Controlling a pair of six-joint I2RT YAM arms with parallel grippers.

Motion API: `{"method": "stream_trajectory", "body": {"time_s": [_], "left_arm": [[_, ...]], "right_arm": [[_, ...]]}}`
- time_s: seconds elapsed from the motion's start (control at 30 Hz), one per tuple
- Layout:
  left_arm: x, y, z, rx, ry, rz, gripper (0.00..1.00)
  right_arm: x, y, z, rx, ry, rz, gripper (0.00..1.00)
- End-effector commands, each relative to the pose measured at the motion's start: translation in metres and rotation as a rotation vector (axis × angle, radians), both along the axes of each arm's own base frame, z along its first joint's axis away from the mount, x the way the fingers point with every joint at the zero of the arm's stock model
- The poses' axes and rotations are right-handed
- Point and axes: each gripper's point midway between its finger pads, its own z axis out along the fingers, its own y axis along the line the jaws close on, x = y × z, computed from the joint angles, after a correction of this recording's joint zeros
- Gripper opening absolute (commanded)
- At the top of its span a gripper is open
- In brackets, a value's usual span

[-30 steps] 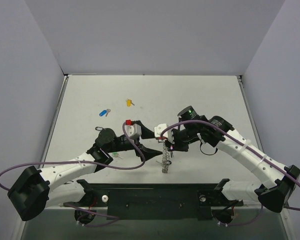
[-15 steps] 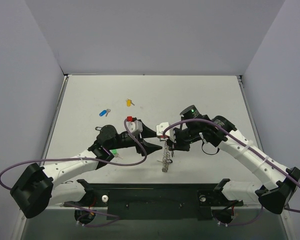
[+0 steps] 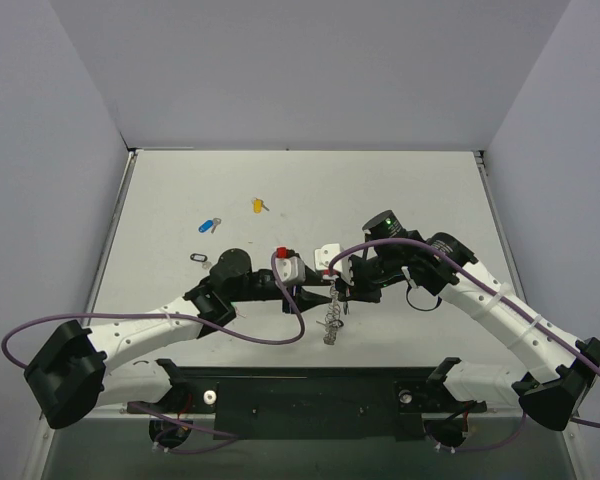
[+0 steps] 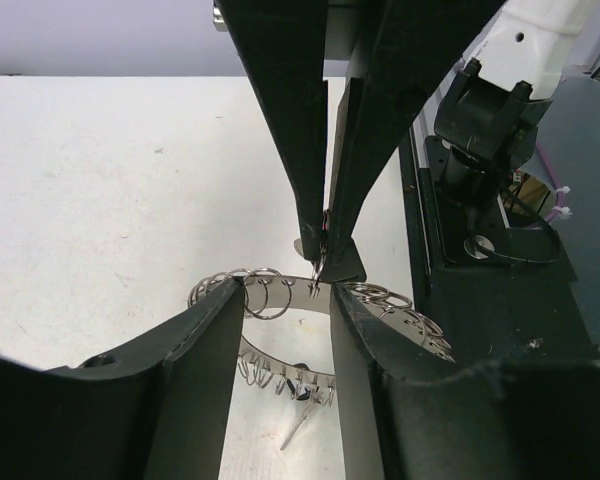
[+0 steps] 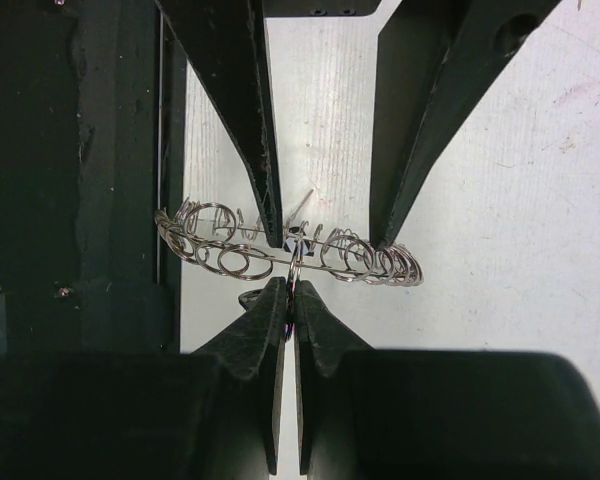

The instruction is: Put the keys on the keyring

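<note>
We see the two arms meeting near the middle of the table (image 3: 400, 190), over its near half, with the keyring (image 5: 360, 262) held up on edge between them. In the overhead view its lower part reaches down towards the table's near edge, though we cannot tell whether it touches the surface. The right gripper (image 5: 291, 285) is pinched tight, its two fingertips pressed together on one of the small wire loops at the ring's rim, so the ring hangs across its wrist view as a lacy silver band. The left gripper (image 4: 286, 295) comes in from the opposite side with its jaws at a middling gap, neither wide nor narrow. One finger stands on each side of the right gripper's tips, and a stretch of the band runs across the gap between them. We cannot tell whether those fingers touch the wire. One dark-headed key (image 5: 297, 241) is at the ring just beside the pinch point, its thin silver blade sticking away from the band. The others lie loose on the far-left part of the table, well apart from the ring: the blue key (image 3: 209, 225), the yellow key (image 3: 259, 205) beyond it, and a black key (image 3: 200, 258) nearest the left arm's elbow.
</note>
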Motion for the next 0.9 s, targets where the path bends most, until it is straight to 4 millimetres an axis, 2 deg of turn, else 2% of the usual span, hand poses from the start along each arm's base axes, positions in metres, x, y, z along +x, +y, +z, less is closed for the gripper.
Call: {"method": "stream_trajectory", "body": {"time_s": [0.0,0.87], "left_arm": [[0.005,-0.006,0.011,0.006,-0.061,-0.001,0.48],[-0.011,-0.009,0.023,-0.068,-0.062,-0.069,0.36]], "right_arm": [[-0.003,0.006,0.023,0.072,-0.014,0.010,0.00],[-0.001,0.007,0.013,0.058,0.001,-0.002,0.00]]}}
